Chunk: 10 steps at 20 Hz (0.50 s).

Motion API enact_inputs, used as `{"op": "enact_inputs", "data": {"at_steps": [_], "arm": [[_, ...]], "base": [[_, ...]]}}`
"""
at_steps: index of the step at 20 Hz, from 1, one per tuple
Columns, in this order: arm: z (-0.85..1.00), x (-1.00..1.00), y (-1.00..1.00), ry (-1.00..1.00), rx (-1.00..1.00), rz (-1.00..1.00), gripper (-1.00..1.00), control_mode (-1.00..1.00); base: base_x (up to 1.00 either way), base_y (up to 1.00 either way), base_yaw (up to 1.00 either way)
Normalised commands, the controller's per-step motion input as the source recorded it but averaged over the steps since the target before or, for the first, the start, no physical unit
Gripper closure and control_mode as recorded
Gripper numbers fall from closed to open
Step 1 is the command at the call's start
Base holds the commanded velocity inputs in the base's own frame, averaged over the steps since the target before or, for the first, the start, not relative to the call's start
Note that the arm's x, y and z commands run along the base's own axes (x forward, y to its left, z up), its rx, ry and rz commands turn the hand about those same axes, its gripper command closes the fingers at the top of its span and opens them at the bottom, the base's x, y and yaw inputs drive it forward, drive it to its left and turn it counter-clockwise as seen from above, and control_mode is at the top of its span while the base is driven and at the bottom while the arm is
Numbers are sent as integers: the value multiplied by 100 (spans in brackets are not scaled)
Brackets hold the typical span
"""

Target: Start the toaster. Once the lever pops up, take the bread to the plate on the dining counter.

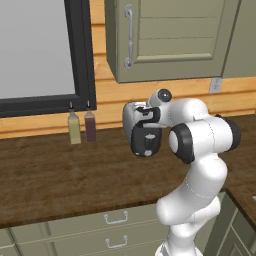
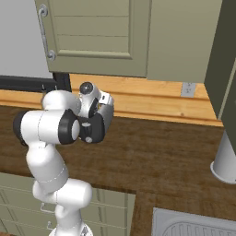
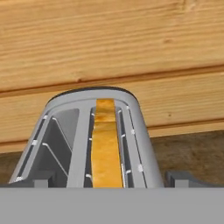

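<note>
Far left on the dark brown wooden worktop [image 1: 60,175], against the wall, stood a pale yellow-green bottle [image 1: 74,128] and, just beside it on the right, a dark red bottle [image 1: 90,126]. Right of them sat the small rounded silver toaster with a glossy black end panel [image 1: 142,132], that panel facing the near edge and its long axis running from near to far. The thin tan-orange toast slice [image 3: 105,148] stood on edge in the right-hand slot, lengthwise along the toaster. The gripper [image 3: 109,186] hovered over the near end, its two dark finger tips [image 3: 179,179] spread wide apart, gripping nothing. Far right stood a pale grey rounded base [image 2: 226,161].
</note>
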Motion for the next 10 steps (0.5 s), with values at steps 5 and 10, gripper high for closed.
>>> {"op": "enact_inputs", "data": {"at_steps": [5, 10], "arm": [[-45, 0, 0, 1, 0, 0, 100, -100], [-37, -2, 0, 1, 0, 0, 100, -100]], "base": [[0, 0, 0], [0, 0, 0]]}}
